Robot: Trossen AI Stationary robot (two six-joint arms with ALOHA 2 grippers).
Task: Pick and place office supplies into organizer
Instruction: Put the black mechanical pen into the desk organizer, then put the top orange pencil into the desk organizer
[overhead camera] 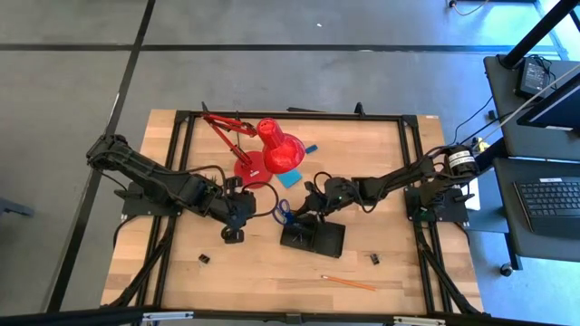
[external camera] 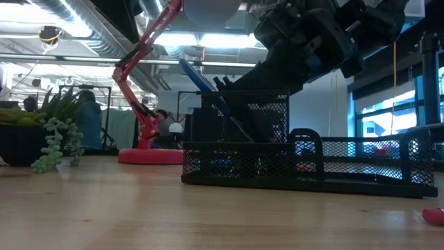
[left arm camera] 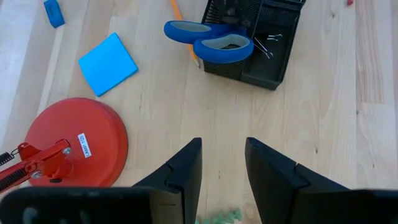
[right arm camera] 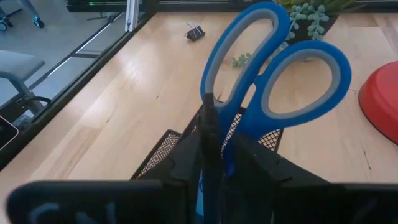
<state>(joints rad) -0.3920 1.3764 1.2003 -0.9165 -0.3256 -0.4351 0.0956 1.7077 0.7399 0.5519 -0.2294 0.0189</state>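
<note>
**Scissors upright in the mesh organizer, my right fingers releasing them**

Pale wood-plank table (overhead camera: 272, 267), fine grain, black metal frame around it. Red desk lamp (overhead camera: 272, 145), glossy, cone shade and round flat base, stands at the far middle.

Organizer (overhead camera: 313, 237): low black wire-mesh tray, rectangular, with a taller mesh cup at one end. It sits mid-table, nearer my right arm.

Blue-handled scissors (right arm camera: 273, 81) stand blades-down in the mesh cup, smooth oval loops with grey inner lining leaning out over the rim. My right gripper (right arm camera: 214, 158) is opening to release them just below the loops, at the cup's top edge.

My left gripper (left arm camera: 222, 165) hovers near the lamp base, dark angular fingers parted, holding nothing.

Light-blue square note pad (left arm camera: 107, 63), flat and matte, lies beside the lamp base. Orange pencil (overhead camera: 349, 282), thin, lies near the front edge. Two small metal clips rest in a tray compartment. Tiny black binder clip (overhead camera: 204, 259) sits front-left; small blue eraser (left arm camera: 53, 12) beyond the pad.
</note>
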